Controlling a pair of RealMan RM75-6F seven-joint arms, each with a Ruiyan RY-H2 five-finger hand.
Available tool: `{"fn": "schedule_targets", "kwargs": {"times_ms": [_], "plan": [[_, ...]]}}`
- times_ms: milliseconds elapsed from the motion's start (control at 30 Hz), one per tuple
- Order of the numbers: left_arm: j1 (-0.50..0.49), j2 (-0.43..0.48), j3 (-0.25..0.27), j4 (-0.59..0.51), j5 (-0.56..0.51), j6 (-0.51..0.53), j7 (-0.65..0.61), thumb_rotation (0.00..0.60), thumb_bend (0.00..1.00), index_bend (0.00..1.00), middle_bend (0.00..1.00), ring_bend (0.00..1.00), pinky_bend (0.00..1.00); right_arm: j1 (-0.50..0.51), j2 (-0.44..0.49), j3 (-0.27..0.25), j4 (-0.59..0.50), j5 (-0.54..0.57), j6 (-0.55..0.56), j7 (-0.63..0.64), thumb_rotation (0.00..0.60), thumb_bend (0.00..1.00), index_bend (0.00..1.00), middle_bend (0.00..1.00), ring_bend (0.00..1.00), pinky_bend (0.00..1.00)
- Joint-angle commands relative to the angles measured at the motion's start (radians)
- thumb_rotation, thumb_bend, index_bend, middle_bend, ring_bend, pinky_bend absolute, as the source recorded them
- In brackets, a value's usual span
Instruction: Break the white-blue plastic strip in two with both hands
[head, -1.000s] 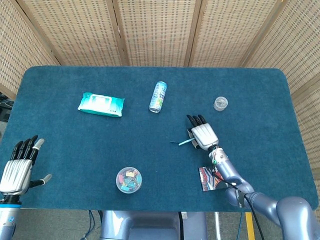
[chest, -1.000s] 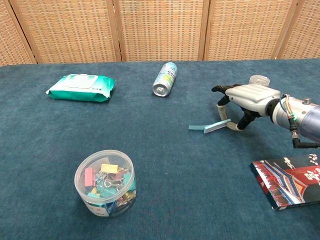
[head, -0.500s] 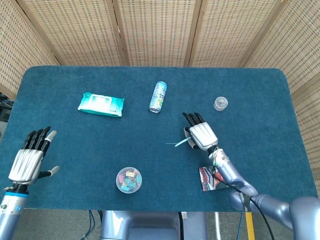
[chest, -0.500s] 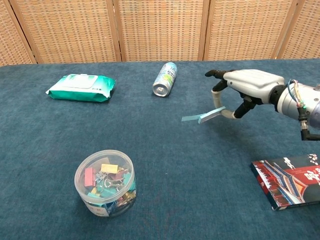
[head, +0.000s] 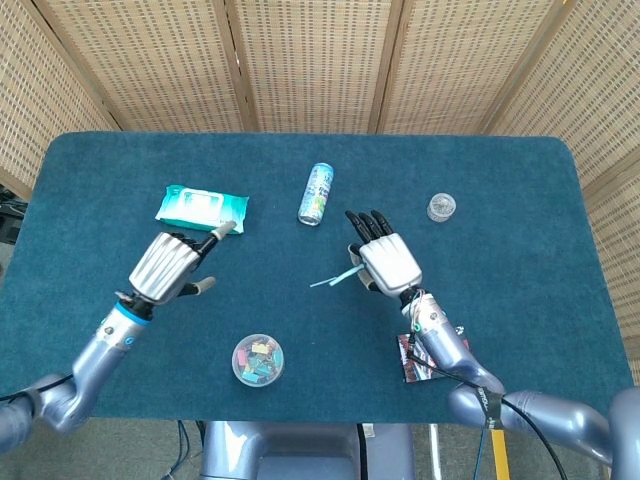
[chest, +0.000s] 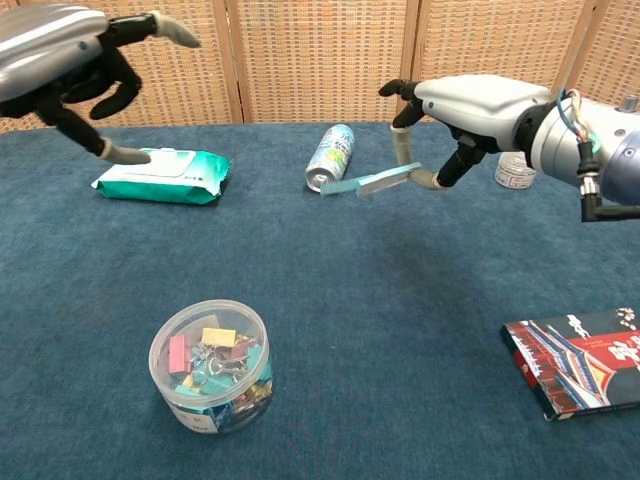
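The right hand (chest: 455, 110) is raised above the dark blue cloth-covered table (head: 500, 180), and it pinches one end of the thin white-blue plastic strip (chest: 362, 183) between thumb and finger. The strip is in the air, not touching the table. It points to the left from the hand, almost level, and in the chest view its free end shows in front of the can. In the head view the strip (head: 335, 277) is only a thin line left of the right hand (head: 383, 259).

The left hand (head: 172, 265) is also in the air, over the left part of the table, near the wipes. Its fingers are spread apart and a little curved, and it holds nothing. In the chest view the left hand (chest: 70, 60) fills the top left corner.

At the far left lies a flat teal and white pack of wet wipes (chest: 162, 175). Its label is too small to read. A slim silver and green drink can (chest: 330, 158) lies on its side at the far middle, and the writing on it is not legible. A small clear round container (head: 441, 207) stands at the far right. A clear round plastic tub of coloured binder clips (chest: 211, 364) stands near the front. A dark booklet with a red and white picture (chest: 584, 360) lies at the near right, and its text cannot be read.
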Motion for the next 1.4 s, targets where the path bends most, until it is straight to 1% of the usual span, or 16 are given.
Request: {"fn": "schedule_targets", "kwargs": {"times_ms": [33, 100, 233, 433, 500, 600, 667, 967, 1133, 1400], "plan": [[-0.089, -0.119, -0.023, 0.1, 0.019, -0.015, -0.049, 0.6, 0.0, 0.28, 0.99, 1.0, 0.98, 0.028, -0.009, 0.027, -0.046, 0.083, 0.016, -0.079, 0.6, 0.49, 0.62, 0.0, 0.0, 0.0], [-0.114, -0.161, -0.031, 0.116, -0.012, -0.042, -0.056, 0.6, 0.0, 0.33, 1.0, 1.0, 0.98, 0.037, -0.015, 0.032, -0.057, 0.118, 0.024, -0.109, 0.6, 0.5, 0.62, 0.0, 0.0, 0.0], [-0.146, -0.211, -0.04, 0.129, -0.062, -0.083, -0.05, 0.6, 0.0, 0.38, 1.0, 1.0, 0.98, 0.051, -0.023, 0.041, -0.074, 0.168, 0.043, -0.148, 0.6, 0.52, 0.62, 0.0, 0.0, 0.0], [-0.18, -0.256, -0.049, 0.142, -0.112, -0.123, 0.009, 0.6, 0.0, 0.39, 1.0, 1.0, 0.98, 0.067, -0.024, 0.049, -0.095, 0.218, 0.063, -0.183, 0.6, 0.52, 0.62, 0.0, 0.0, 0.0], [-0.186, -0.266, -0.054, 0.137, -0.135, -0.133, 0.022, 0.6, 0.03, 0.4, 1.0, 1.0, 0.98, 0.071, -0.023, 0.049, -0.104, 0.23, 0.068, -0.191, 0.6, 0.52, 0.62, 0.0, 0.0, 0.0], [-0.193, -0.285, -0.061, 0.126, -0.17, -0.148, 0.019, 0.6, 0.12, 0.45, 1.0, 1.0, 0.98, 0.076, -0.023, 0.047, -0.114, 0.242, 0.076, -0.197, 0.6, 0.52, 0.62, 0.0, 0.0, 0.0], [-0.202, -0.301, -0.067, 0.125, -0.193, -0.155, 0.023, 0.6, 0.15, 0.47, 1.0, 1.0, 0.98, 0.078, -0.023, 0.043, -0.121, 0.249, 0.082, -0.199, 0.6, 0.52, 0.62, 0.01, 0.0, 0.0], [-0.226, -0.358, -0.075, 0.14, -0.25, -0.156, 0.055, 0.6, 0.21, 0.49, 1.0, 1.0, 0.98, 0.083, -0.023, 0.026, -0.137, 0.257, 0.102, -0.198, 0.6, 0.54, 0.62, 0.01, 0.0, 0.0], [-0.23, -0.376, -0.076, 0.149, -0.252, -0.124, 0.046, 0.6, 0.25, 0.5, 1.0, 1.0, 0.98, 0.085, -0.015, 0.019, -0.144, 0.259, 0.112, -0.196, 0.6, 0.54, 0.62, 0.01, 0.0, 0.0], [-0.237, -0.389, -0.07, 0.157, -0.263, -0.113, 0.037, 0.6, 0.32, 0.52, 1.0, 1.0, 0.98, 0.088, -0.007, 0.01, -0.152, 0.265, 0.12, -0.195, 0.6, 0.54, 0.62, 0.01, 0.0, 0.0]]}}
